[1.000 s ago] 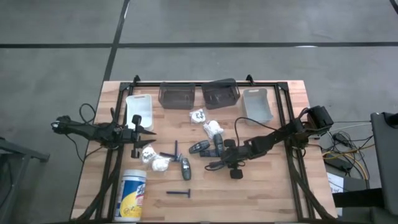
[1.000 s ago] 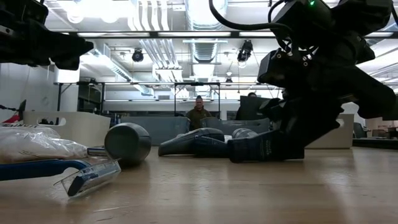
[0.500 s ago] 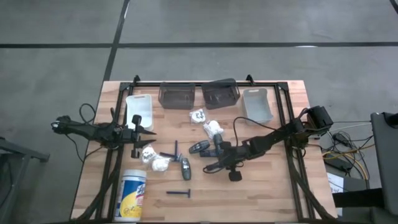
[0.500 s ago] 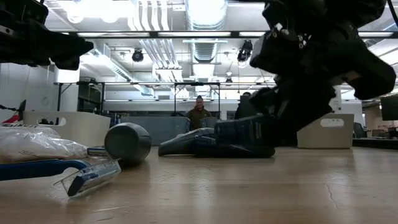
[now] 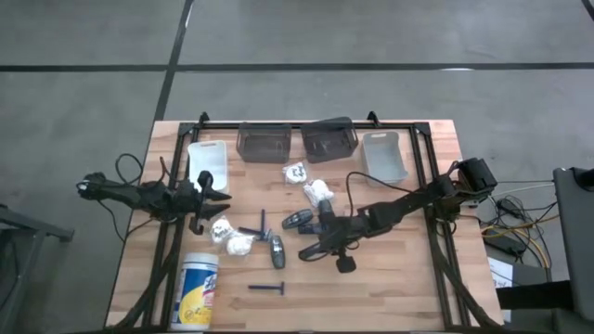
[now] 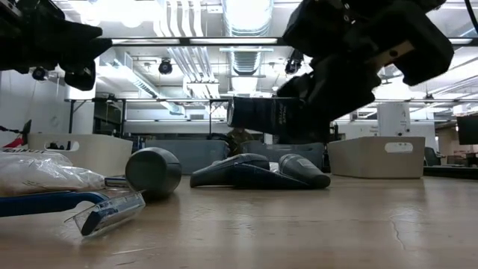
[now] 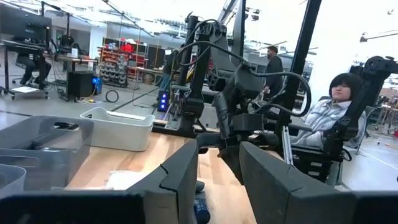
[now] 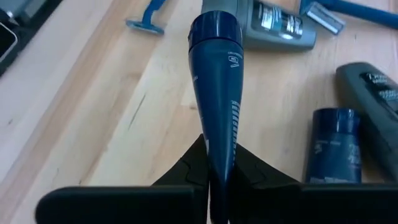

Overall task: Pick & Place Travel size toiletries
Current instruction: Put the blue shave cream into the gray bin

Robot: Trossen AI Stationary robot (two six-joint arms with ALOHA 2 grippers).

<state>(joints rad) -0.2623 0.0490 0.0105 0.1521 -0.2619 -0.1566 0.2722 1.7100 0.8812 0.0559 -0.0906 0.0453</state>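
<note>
- We see the right gripper (image 5: 314, 250) near the middle of the worktop, its fingers (image 8: 242, 171) clamped on the flat end of a dark blue tube (image 8: 217, 93).
- In the low view that dark blue tube (image 6: 263, 116) hangs clear of the worktop (image 6: 299, 232), roughly level, cap pointing away from the gripper.
- Beneath and beside it, other toiletries lie flat on the wood: a grey tube (image 8: 273, 28), a dark blue bottle (image 8: 333, 146), a second dark tube (image 8: 376, 102) and a blue razor (image 8: 149, 15).
- In the high view we find white packets (image 5: 320, 192) toward the far edge, between the grey bins (image 5: 263, 141) and the lifted tube, and more white packets (image 5: 232, 238) nearer the left edge.
- A single blue razor (image 5: 269, 289) lies toward the near edge, with a white canister (image 5: 197, 289) at the near left corner.
- The left gripper (image 5: 215, 197) hovers by the left edge, near a white bin (image 5: 206, 158); its fingers (image 7: 186, 171) stand partly apart with nothing between them.
</note>
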